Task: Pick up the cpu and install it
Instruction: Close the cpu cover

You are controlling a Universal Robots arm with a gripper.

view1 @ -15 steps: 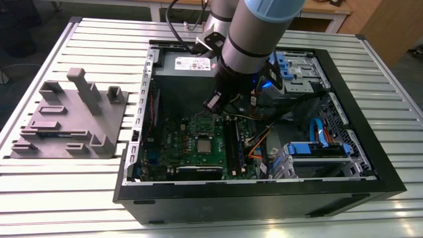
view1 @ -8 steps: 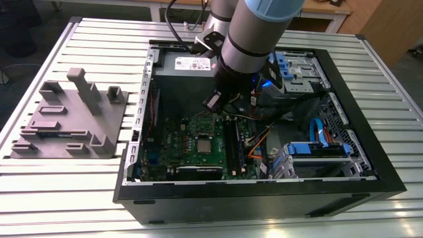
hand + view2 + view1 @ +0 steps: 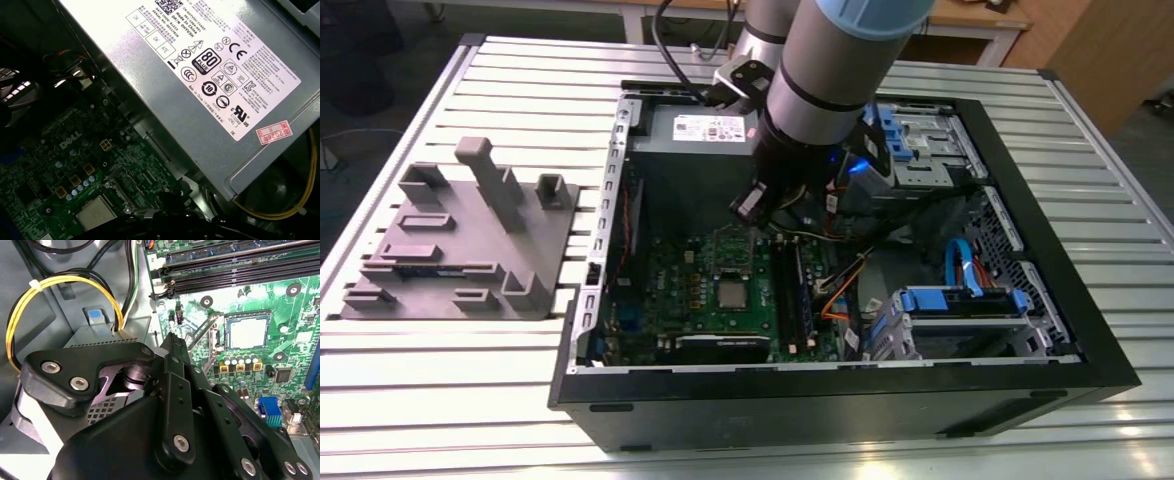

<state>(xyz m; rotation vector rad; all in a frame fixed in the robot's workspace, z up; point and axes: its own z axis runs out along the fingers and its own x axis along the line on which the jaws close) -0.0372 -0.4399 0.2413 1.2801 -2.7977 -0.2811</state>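
On the motherboard (image 3: 720,290), the cpu (image 3: 247,333) lies apart from the gripper (image 3: 172,347), seemingly clenched empty.

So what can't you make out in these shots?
- Gripper fingertips: in the second wrist view its own black linkage covers them.
- Cpu seating and socket latch: too small in the exterior view; cut by the frame edge in the first wrist view.
- Motherboard near the power supply: the arm hides it in the exterior view.

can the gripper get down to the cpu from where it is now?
Probably yes. The cpu lies flat in the motherboard socket, its top uncovered in both wrist views. The gripper hangs above the board near the power supply, nothing between them.
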